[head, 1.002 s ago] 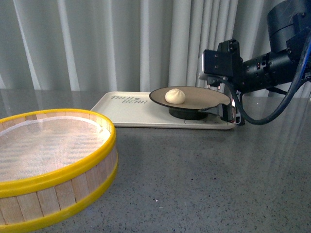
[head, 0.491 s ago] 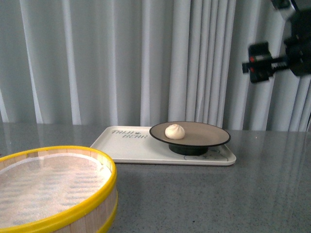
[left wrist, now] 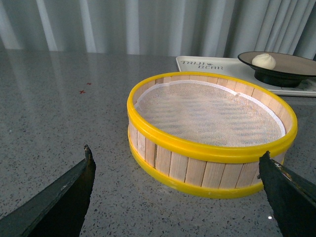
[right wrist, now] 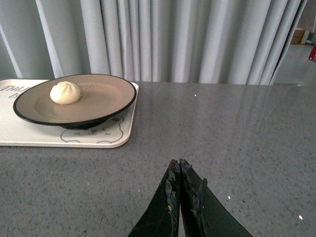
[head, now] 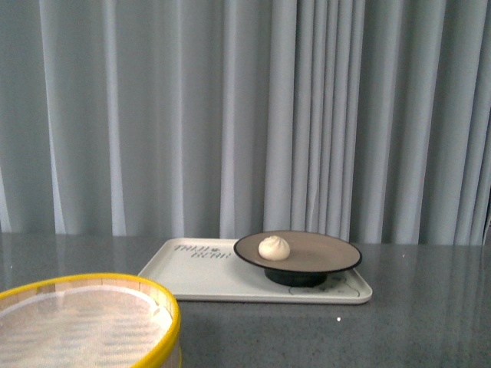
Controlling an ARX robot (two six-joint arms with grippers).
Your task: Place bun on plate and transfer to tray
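A cream-white bun (head: pixel 274 248) (right wrist: pixel 65 92) (left wrist: pixel 263 60) rests on the beige plate (head: pixel 322 254) (right wrist: pixel 98 98) (left wrist: pixel 291 61) with a black rim. The plate stands on the right half of the cream-white tray (head: pixel 199 280) (right wrist: pixel 19 133) (left wrist: pixel 207 64). Neither arm shows in the front view. My right gripper (right wrist: pixel 177 165) is shut with nothing in it, above the bare tabletop well away from the tray. My left gripper (left wrist: pixel 175 155) is open wide and empty, low over the table on the near side of the steamer basket.
A round wooden steamer basket (head: pixel 115 295) (left wrist: pixel 212 145) with yellow rims and a white cloth liner stands at the front left of the grey speckled table (head: pixel 430 322). Pale curtains (head: pixel 230 115) hang behind the table.
The right arm has drawn away from the plate, risen and left the front view. The front view itself has tilted upward. Plate and bun stay on the tray.
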